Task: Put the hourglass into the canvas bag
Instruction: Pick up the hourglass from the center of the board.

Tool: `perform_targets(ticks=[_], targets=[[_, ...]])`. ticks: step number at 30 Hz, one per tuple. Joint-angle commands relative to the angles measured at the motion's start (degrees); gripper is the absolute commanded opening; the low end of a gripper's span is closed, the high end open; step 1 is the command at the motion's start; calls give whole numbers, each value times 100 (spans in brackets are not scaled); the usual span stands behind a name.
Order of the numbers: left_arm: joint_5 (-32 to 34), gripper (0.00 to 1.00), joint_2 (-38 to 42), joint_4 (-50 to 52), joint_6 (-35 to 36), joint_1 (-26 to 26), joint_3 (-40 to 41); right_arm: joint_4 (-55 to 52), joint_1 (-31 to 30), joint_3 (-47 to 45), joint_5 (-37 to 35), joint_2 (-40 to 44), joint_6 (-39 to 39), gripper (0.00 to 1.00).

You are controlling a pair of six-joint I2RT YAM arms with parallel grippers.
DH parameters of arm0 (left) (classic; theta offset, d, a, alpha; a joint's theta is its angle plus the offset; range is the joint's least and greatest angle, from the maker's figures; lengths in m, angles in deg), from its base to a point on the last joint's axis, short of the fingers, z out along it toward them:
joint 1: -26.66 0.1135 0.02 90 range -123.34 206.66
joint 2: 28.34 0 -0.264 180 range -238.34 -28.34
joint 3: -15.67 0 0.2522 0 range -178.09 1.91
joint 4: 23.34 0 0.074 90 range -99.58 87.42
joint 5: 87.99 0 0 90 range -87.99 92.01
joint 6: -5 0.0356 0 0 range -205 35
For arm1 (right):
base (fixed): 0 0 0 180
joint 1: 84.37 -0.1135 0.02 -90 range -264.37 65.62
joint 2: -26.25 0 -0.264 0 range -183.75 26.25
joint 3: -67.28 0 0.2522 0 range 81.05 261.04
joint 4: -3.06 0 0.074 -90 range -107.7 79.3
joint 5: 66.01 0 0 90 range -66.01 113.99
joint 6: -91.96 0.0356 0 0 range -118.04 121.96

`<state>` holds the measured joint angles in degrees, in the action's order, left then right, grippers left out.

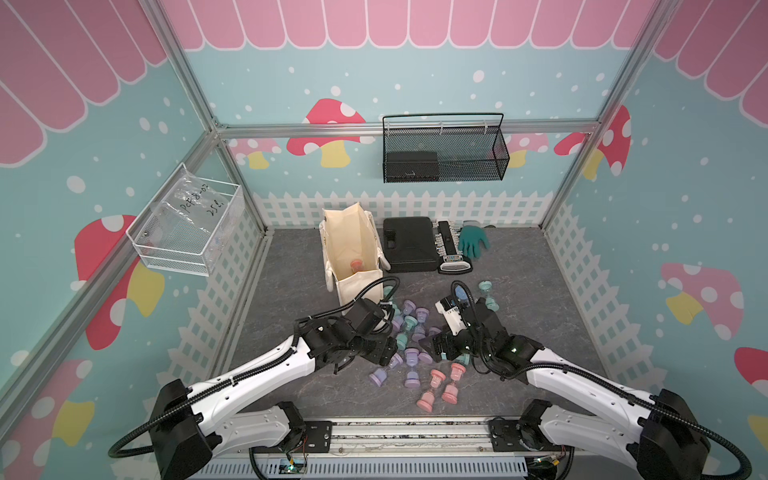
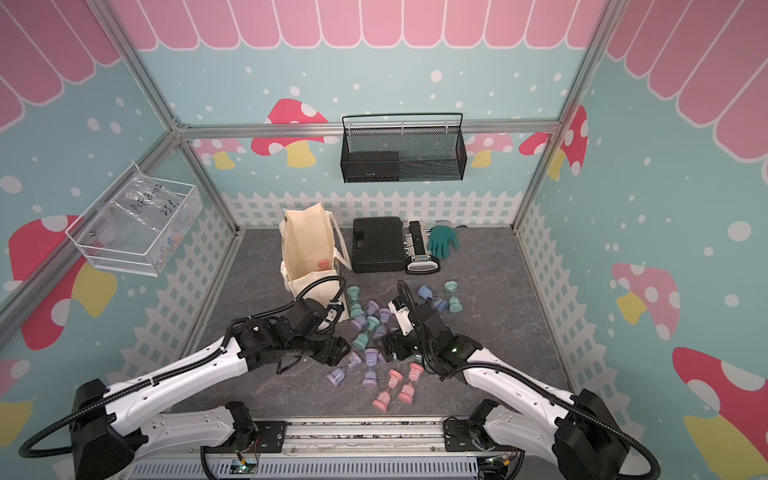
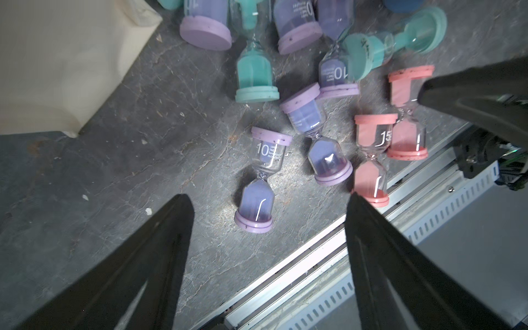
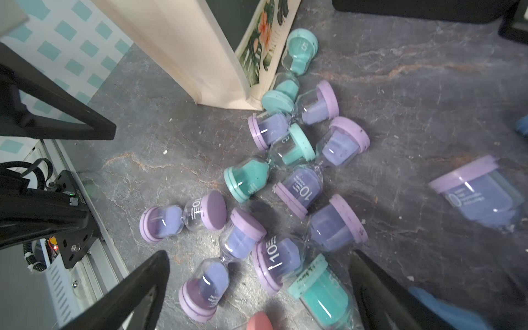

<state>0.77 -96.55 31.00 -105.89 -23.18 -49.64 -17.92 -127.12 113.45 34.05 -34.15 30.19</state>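
1. Grey marbled bench (image 1: 519, 324); teal mushroom-print walls (image 1: 685, 208).
2. Upright canvas bag (image 1: 345, 237) at the bench's back left, one pink hourglass (image 1: 356, 264) inside.
3. Other hourglasses (image 1: 411, 356) lie scattered mid-bench.
4. My left jaws are open and empty over a purple hourglass (image 3: 261, 177).
5. My right jaws are wide open and empty above the pile.
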Motion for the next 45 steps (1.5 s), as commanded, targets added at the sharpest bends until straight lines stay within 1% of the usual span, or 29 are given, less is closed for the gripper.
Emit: perform_targets(ticks=[1, 7, 11, 13, 16, 19, 23, 31, 40, 45], targets=[[-87, 79, -261, -328, -75, -132, 111, 224, 15, -193, 165, 89, 217, 99], [-125, 76, -893, -654, -83, -379, 187, 312, 19, -387, 91, 175, 235, 99], [131, 73, -1306, -701, -73, -429, 189, 326, 20, -415, 14, 213, 218, 100], [330, 69, -1479, -711, -132, -430, 215, 331, 19, -427, 16, 228, 202, 100], [262, 67, -1697, -768, -135, -445, 194, 344, 20, -455, -24, 248, 209, 99], [354, 66, -1804, -852, -128, -454, 232, 383, 20, -484, -14, 257, 212, 100], [177, 63, -1971, -1085, -48, -456, 283, 423, 20, -530, -72, 273, 218, 99], [352, 56, -2383, -1157, -10, -456, 233, 476, 20, -533, -75, 234, 166, 99], [493, 52, -2537, -1168, 5, -456, 295, 589, 21, -503, -100, 154, 141, 100], [519, 44, -2654, -1198, -19, -456, 288, 605, 24, -457, -80, 82, 113, 100]])
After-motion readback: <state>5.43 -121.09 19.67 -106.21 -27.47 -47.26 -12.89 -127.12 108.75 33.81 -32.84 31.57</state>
